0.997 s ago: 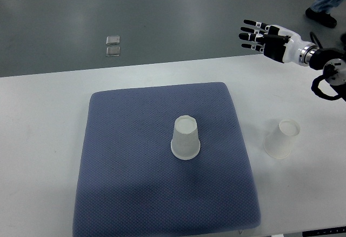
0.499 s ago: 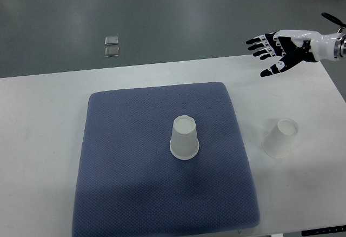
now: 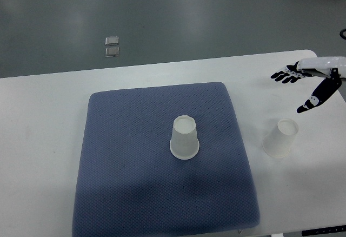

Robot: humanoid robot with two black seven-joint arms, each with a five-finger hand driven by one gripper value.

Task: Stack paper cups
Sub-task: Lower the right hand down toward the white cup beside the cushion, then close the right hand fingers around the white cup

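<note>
I have the right hand [image 3: 307, 83] coming in from the right edge, hovering above the bench [image 3: 43, 118] with its fingers spread wide and nothing in them. The left arm is not showing at all.

Two paper cups sit upside down, well apart. One cup [image 3: 185, 138] stands near the middle of the blue pad [image 3: 124, 166]; the other cup [image 3: 281, 138] stands on bare bench just off the pad's right edge, below my hand and nearer to it — that is the one I would take first.

These look light and thin-walled to me, so I expect them to crush or pop out of shape if I squeeze hard, and to tip at the slightest nudge. I would close thumb and fingers gently around the side wall, roughly midway up or a little toward the closed top where the cone is stiffer, then lift straight up. The smooth paper may slip, so a light, even wrap seems safer than a pinch — and nothing is stacked yet.
</note>
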